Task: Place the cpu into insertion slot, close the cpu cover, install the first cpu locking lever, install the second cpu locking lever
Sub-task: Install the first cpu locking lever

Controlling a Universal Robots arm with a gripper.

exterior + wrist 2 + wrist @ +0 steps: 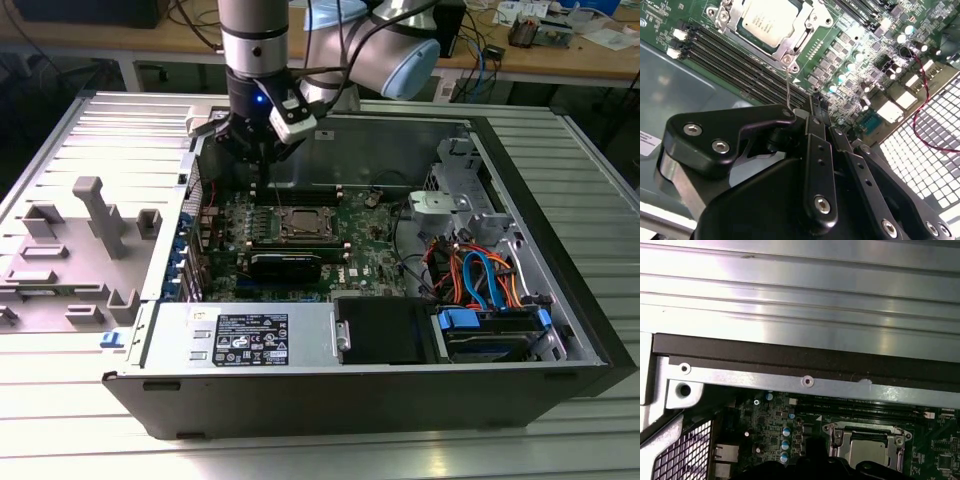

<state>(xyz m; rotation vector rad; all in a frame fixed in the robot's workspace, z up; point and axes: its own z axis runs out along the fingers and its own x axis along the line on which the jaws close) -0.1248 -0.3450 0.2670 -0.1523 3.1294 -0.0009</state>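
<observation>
- The ribbed metal bench point(590, 200) carries an open computer case point(350, 400) and, on the exterior view's left, a grey moulded tray point(60, 270).
- The arm point(255, 40) reaches down into the case from above.
- A silver power supply point(240, 335) sits along the case's near wall.
- The green board point(370, 255) lies flat on the case floor.
- The black jaws hang over the board, just beside the socket point(305, 225) on the exterior view's left, and are drawn together.
- The metal cover point(790, 44) lies flat on the socket, framing the chip.
- The chip point(767, 20) sits in the socket with its silvery top showing through the cover's window.
- A thin wire lever point(787, 85) rises from the socket's corner up to the jaws. I cannot tell whether they grip it.
</observation>
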